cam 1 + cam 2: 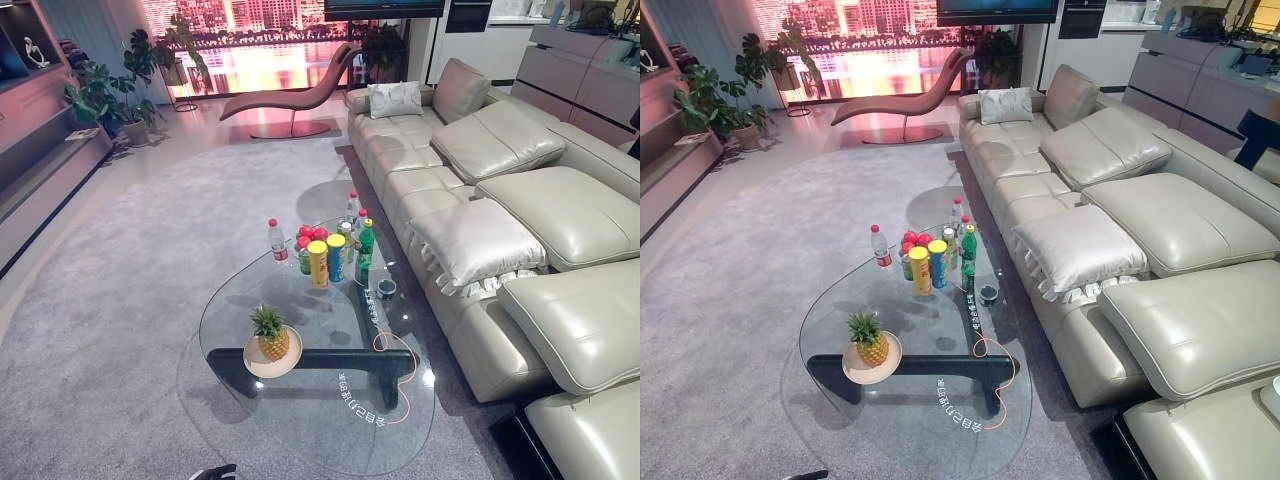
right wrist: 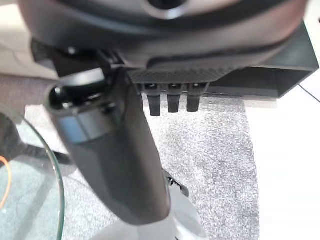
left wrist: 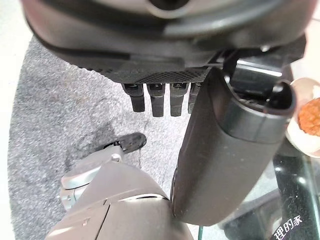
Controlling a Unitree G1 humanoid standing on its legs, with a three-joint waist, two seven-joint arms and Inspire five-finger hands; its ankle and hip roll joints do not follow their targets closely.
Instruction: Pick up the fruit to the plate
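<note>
Room brightly but unevenly lit. Strong pink-orange glow enters from the far window (image 1: 262,40) and spreads a sheen across the floor (image 1: 225,120) before it. Small glare spots sit on the glass tabletop (image 1: 400,330). Straight lines bow toward the head views' edges. In both wrist views, close dark hand parts appear soft.
</note>
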